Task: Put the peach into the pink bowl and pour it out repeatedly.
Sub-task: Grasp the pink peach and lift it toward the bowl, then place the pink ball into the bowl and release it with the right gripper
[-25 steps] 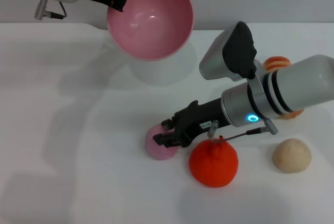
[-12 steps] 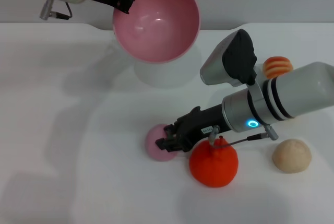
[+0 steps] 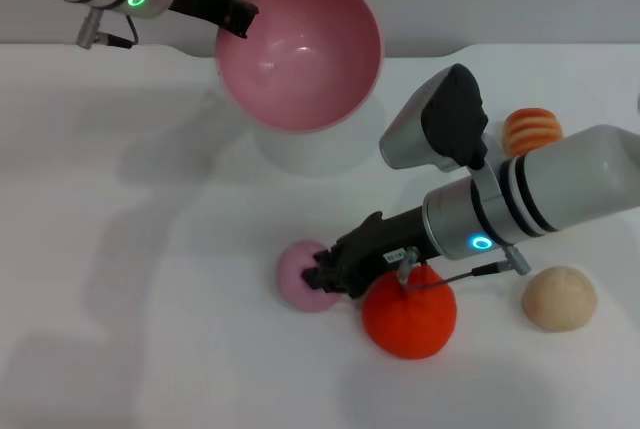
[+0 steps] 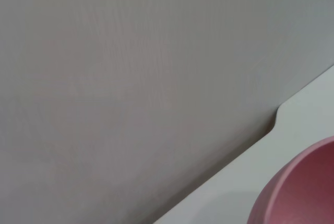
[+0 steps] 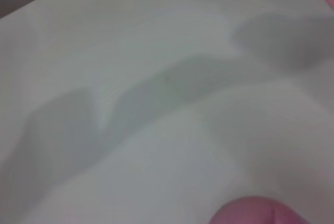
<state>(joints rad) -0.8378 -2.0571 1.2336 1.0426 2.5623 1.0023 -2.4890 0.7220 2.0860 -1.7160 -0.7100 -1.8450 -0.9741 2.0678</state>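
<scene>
Reaching low across the white table (image 3: pixel 120 279), the right gripper (image 3: pixel 325 276) sits at the peach (image 3: pixel 303 274), which rests on the surface near the front middle. Its dark fingers (image 3: pixel 322 278) lie against the peach's right side, but whether they are pinched on the fruit or only spread beside it cannot be told from the head view. The right wrist view shows only a sliver of the peach at the frame edge, no fingers.

The left gripper (image 3: pixel 238 19) is clamped on the rim of the pink bowl (image 3: pixel 300 49) and holds it raised and tilted over the far side of the table, opening turned toward the camera, nothing inside. The left wrist view catches only a piece of the rim.

Judged step: picking up the peach, with the drop into the bowl not yet done.

Risks noted:
- The orange fruit (image 3: pixel 408 311) sits just beside the gripper body, apparently touching the arm's underside. A sideways shift could knock it and send it rolling.
- The peach is round and smooth-looking; an off-centre pinch could squirt it away to the left.
- The bowl is steeply tilted, so a peach released at the rim may roll straight back out.
- The beige ball (image 3: pixel 559 296) and the striped orange piece (image 3: pixel 531 129) lie well apart, unlikely to interfere.
</scene>
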